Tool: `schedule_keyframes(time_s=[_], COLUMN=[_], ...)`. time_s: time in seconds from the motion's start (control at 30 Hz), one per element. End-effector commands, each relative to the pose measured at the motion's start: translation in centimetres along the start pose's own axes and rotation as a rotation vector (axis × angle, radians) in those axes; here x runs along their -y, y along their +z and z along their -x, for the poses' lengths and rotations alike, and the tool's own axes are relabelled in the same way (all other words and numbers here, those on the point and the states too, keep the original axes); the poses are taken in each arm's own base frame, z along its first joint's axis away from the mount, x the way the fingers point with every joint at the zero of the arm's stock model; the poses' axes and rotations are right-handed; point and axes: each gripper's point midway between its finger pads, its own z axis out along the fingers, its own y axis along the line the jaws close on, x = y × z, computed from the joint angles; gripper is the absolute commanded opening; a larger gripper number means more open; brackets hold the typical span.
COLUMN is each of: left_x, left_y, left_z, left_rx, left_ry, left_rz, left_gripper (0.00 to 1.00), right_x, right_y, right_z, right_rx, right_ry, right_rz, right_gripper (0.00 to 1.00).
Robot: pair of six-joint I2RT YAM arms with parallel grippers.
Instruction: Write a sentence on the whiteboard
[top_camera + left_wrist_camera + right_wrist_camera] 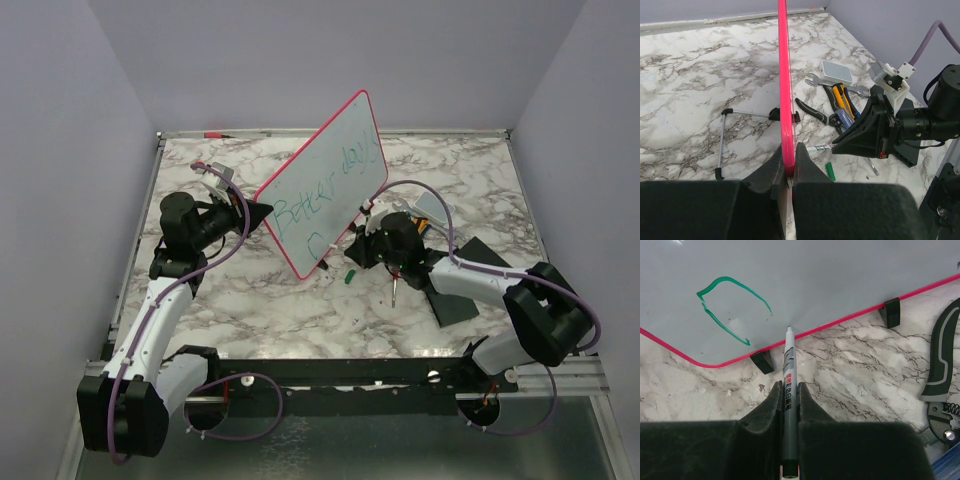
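Table: marble top; both arms reach up the frame from its lower edge.
Black pad: flat on the marble, lower right of the top view, partly under the right arm.
Green cap: lying loose on the marble at centre frame, just below the board's lower edge.
Right gripper: fingers closed narrow around the marker, centre of the top view.
Marker tip: at the board face just above the lower red rim, right of a green open loop.
Left gripper: pinched tight on the board's red rim, left of centre in the top view.
Whiteboard: centre of the top view, stood tilted on its lower long edge, small black feet on the marble.
Writing: "Better days" in green, one curved stroke beneath.
Wire stand: on the marble behind the board.
Tools: pliers and wrench, beyond the right gripper.
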Motion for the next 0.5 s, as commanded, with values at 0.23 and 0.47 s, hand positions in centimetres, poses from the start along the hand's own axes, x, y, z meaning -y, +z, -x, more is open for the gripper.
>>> schedule_keyframes(time_s=[0.23,0.47], left_x=[-0.2,-0.2], left_y=[-0.7,-0.7], left_z=[-6.7,-6.7], left_rx=[-0.207,-0.206], left_ry=[-0.092,-0.092], left_rz=[-0.009,-0.006], left_gripper=[0.00,0.00], right_x=[-0.4,0.0], right_y=[-0.6,-0.7], right_z=[3.2,1.9], right_rx=[0.062,0.014], right_ry=[-0.019,-0.033], right_rz=[-0.005,-0.017], right_gripper=[0.01,0.01])
